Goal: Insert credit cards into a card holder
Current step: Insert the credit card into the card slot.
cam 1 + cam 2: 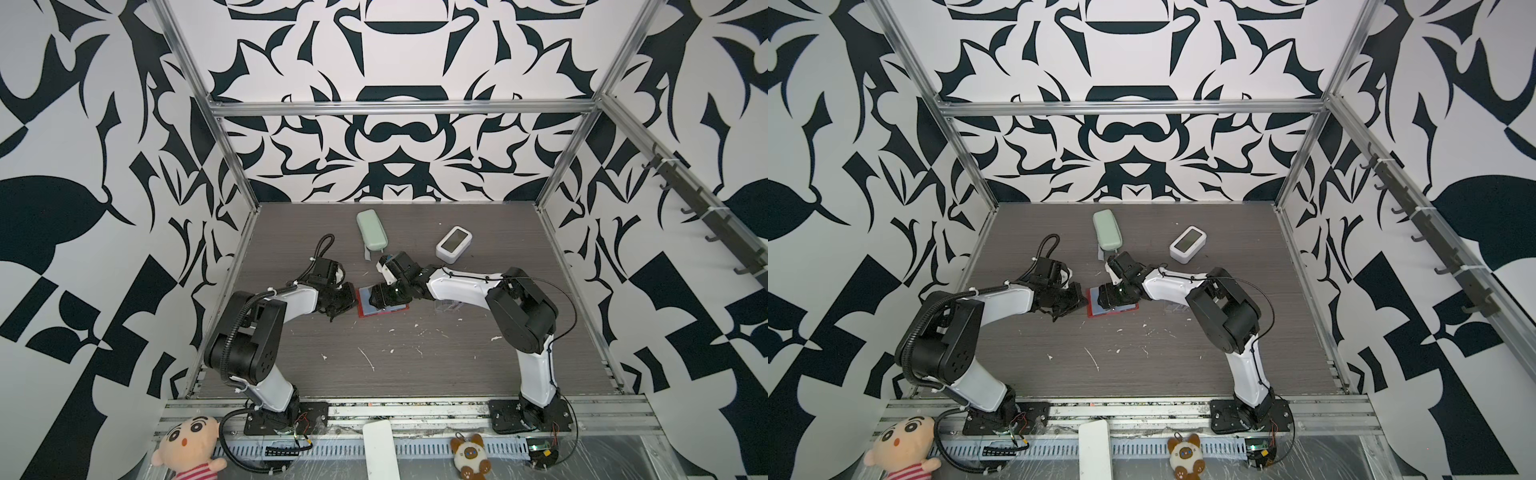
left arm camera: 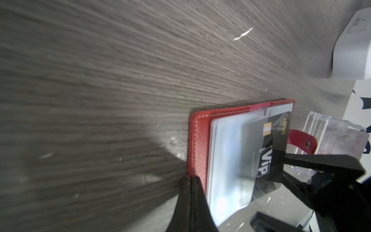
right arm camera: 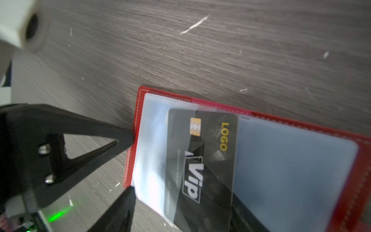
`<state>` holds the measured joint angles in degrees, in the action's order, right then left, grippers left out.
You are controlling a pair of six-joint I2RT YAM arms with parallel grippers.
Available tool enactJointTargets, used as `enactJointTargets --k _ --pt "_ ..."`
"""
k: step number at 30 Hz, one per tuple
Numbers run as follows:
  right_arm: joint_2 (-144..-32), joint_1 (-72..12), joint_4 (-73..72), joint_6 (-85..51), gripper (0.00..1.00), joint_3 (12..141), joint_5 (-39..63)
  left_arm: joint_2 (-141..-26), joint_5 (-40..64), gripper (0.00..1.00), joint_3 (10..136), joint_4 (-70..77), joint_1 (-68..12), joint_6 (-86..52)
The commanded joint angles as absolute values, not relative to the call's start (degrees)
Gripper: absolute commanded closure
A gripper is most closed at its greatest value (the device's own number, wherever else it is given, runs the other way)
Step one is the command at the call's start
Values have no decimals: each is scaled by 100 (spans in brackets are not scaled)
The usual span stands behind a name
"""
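The card holder (image 1: 386, 311) lies open and flat on the tabletop (image 1: 415, 361), at the centre of both top views and between the two grippers. The left gripper (image 2: 194, 181) is closed tight on the edge of the red cover, as far as the left wrist view shows. I judge that this grip pins the booklet so it cannot slide or fold shut while a card goes in.

The black VIP card (image 3: 202, 160) is only partly inside a clear sleeve (image 3: 152, 140). Its inner end looks hazy under the plastic and its outer end is bare. The right gripper (image 1: 380, 300) hangs over it with jaws wide apart, holding nothing. At the lower right of the left wrist view, one of its fingers seems to touch the card's bare end. Open jaws suit a push to seat the card deeper, not a carry.

At the right of that view, a clear stand (image 2: 321, 128) props a pale card (image 2: 349, 142) upright, likely so its edge is easy to pinch.
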<state>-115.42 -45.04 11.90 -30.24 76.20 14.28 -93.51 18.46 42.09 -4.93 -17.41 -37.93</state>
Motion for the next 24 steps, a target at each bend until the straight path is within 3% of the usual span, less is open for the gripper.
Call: enactJointTargets --k 1,9,18,24 --pt "-11351 -4487 1991 -2840 25 7734 815 -9572 1699 100 4051 -822 -1744 -3779" --pt "-11251 -4500 2214 -2746 23 7844 491 -9622 1701 100 4068 -811 -1746 -3766" --pt "-11123 -4502 2407 -2588 27 8009 346 -9592 1714 100 4057 -830 -1747 -3762" --pt "-11186 -4505 2612 -2510 44 8194 185 -9591 1731 100 4063 -843 -1743 -3757"
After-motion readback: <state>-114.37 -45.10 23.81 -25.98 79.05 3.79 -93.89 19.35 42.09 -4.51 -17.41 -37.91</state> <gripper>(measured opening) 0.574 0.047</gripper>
